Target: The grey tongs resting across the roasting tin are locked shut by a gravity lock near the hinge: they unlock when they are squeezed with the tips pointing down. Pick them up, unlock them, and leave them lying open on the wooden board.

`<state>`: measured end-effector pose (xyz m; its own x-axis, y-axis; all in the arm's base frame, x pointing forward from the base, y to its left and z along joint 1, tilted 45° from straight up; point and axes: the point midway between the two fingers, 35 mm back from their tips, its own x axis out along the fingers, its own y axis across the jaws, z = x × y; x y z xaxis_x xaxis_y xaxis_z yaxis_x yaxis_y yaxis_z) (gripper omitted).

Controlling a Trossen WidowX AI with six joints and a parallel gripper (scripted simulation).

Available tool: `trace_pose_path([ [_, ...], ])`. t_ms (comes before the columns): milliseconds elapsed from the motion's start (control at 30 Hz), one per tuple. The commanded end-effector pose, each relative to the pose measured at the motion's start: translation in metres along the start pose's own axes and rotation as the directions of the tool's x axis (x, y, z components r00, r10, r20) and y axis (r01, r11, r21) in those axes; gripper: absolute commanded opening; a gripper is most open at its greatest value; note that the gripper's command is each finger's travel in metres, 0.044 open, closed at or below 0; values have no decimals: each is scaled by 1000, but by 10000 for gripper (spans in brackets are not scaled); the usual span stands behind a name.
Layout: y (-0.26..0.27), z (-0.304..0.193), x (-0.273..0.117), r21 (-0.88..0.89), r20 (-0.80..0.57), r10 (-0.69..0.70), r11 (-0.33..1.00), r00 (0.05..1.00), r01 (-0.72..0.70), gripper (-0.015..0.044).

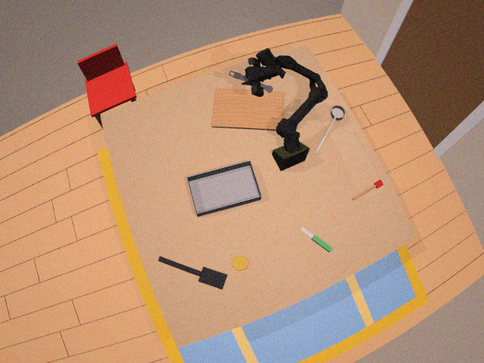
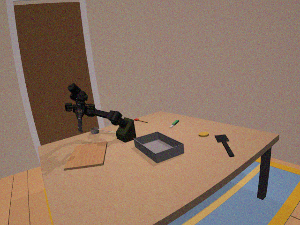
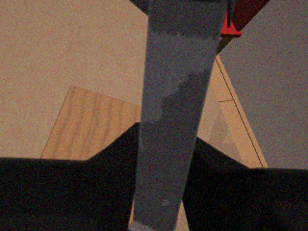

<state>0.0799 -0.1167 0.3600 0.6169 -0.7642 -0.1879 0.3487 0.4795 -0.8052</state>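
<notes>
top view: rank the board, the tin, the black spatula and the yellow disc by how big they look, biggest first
1. board and tin: too close in footprint to separate, so a tie
2. black spatula
3. yellow disc, clearly the smallest

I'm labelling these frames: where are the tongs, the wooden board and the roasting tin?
tongs (image 3: 175, 120), wrist view, middle of the frame.
wooden board (image 1: 244, 111), top view, bare centre.
roasting tin (image 1: 224, 189), top view, floor.
</notes>
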Motion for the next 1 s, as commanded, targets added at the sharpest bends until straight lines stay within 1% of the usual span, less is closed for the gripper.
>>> trace_pose_path([
  [0,-2,-3,-3,13,58,-10,1000,998,9,-150],
  [533,-5,-16,-3,78,235,-16,997,972,-3,-150],
  [967,-1,-29,7,138,332,-1,989,943,-47,-150],
])
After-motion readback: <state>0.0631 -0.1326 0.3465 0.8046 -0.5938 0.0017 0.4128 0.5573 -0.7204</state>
